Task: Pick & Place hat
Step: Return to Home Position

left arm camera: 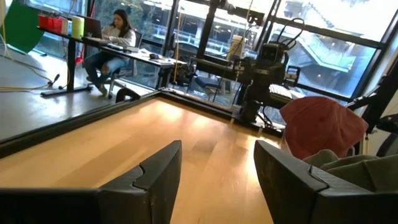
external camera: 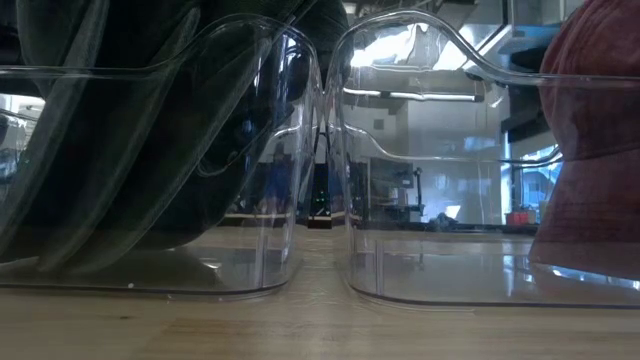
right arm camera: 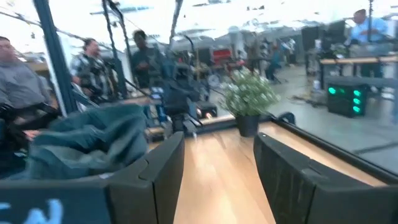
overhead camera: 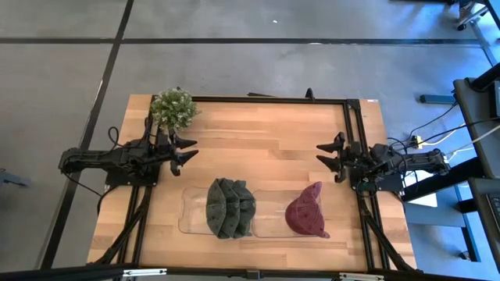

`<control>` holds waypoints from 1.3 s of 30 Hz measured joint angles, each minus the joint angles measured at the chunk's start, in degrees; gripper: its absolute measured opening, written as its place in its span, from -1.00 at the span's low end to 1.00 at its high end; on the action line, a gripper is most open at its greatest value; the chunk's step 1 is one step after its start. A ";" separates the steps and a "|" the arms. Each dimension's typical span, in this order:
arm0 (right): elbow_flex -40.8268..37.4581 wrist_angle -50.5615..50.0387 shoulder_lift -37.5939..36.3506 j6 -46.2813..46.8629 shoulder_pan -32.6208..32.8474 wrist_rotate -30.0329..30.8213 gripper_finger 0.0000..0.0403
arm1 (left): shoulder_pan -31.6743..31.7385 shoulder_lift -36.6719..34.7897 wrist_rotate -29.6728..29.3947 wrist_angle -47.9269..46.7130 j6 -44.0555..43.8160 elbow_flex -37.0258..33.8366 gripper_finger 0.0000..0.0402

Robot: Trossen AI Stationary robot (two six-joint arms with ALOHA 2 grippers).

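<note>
A stack of dark green hats [overhead camera: 230,208] fills the left clear tray [overhead camera: 187,211] near the table's near edge; it shows in the low view [external camera: 130,130] and both wrist views [left arm camera: 360,168] [right arm camera: 93,143]. A maroon hat [overhead camera: 307,211] sits in the right clear tray [overhead camera: 269,222], also in the low view [external camera: 595,130] and left wrist view [left arm camera: 320,124]. My left gripper [overhead camera: 187,148] [left arm camera: 217,168] waits open at the table's left side. My right gripper [overhead camera: 328,156] [right arm camera: 217,168] waits open at the right side. Neither touches a hat.
A small potted plant [overhead camera: 173,108] [right arm camera: 249,96] stands at the table's far left corner, just beyond my left gripper. A black frame [overhead camera: 269,99] runs along the table's edges. Bare wood [overhead camera: 258,148] lies between the two grippers. People sit at desks beyond the table [left arm camera: 115,34].
</note>
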 joint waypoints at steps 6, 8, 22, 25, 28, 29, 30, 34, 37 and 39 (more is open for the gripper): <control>0.00 -5.77 0.18 -0.59 -0.02 4.61 -0.04 | 0.00 -0.02 -0.06 0.01 -0.01 0.00 -0.03; 0.00 -5.89 0.45 0.34 0.00 4.64 -0.04 | 0.00 -0.02 -0.06 0.00 -0.01 0.00 -0.02; 0.00 -5.87 0.44 2.73 0.00 4.30 -0.04 | 0.00 -0.02 -0.08 0.00 -0.01 0.00 -0.02; 0.00 -5.85 0.44 2.73 0.00 4.30 -0.04 | 0.00 -0.02 -0.08 0.00 -0.01 0.00 -0.02; 0.00 -5.85 0.46 2.73 0.00 4.30 -0.04 | 0.00 -0.02 -0.08 0.00 -0.01 0.00 -0.03; 0.00 -5.83 0.46 2.73 0.00 4.29 -0.04 | 0.00 -0.02 -0.08 0.00 -0.01 0.00 -0.03; 0.01 -5.83 0.46 2.73 0.00 4.28 -0.04 | 0.00 -0.02 -0.10 0.00 -0.01 0.00 -0.03; 0.02 -5.83 0.46 2.71 0.00 4.28 -0.04 | 0.00 -0.02 -0.10 0.00 -0.01 0.00 -0.02; 0.02 -5.81 0.46 2.71 0.00 4.28 -0.04 | 0.00 -0.02 -0.10 0.00 -0.01 0.00 -0.02; 0.02 -5.81 0.48 2.71 0.00 4.28 -0.04 | 0.00 -0.02 -0.10 0.00 -0.01 0.00 -0.02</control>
